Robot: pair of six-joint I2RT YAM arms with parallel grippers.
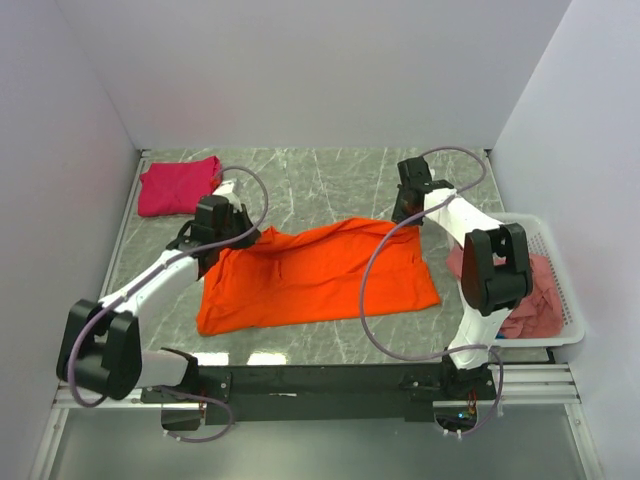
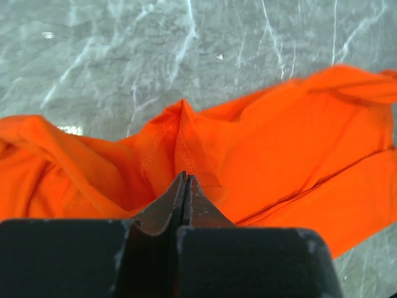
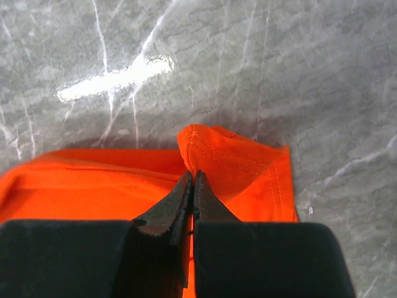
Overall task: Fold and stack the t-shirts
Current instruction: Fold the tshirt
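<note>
The bright orange t-shirt point(image 1: 315, 275) lies spread on the marble table, its far edge lifted at both corners. My left gripper point(image 1: 246, 236) is shut on a pinch of its far left edge; the left wrist view shows the jaws point(image 2: 185, 177) closed on a raised fold of orange cloth point(image 2: 279, 143). My right gripper point(image 1: 405, 217) is shut on the far right corner; the right wrist view shows the jaws point(image 3: 193, 175) closed on the hemmed corner point(image 3: 239, 164). A magenta-pink t-shirt point(image 1: 177, 186) lies folded at the far left. A dusty rose-pink t-shirt point(image 1: 530, 295) sits in the basket.
The white lattice basket point(image 1: 565, 290) stands at the right edge of the table, beside the right arm. White walls close in the far and side edges. The black mounting rail point(image 1: 320, 385) runs along the near edge.
</note>
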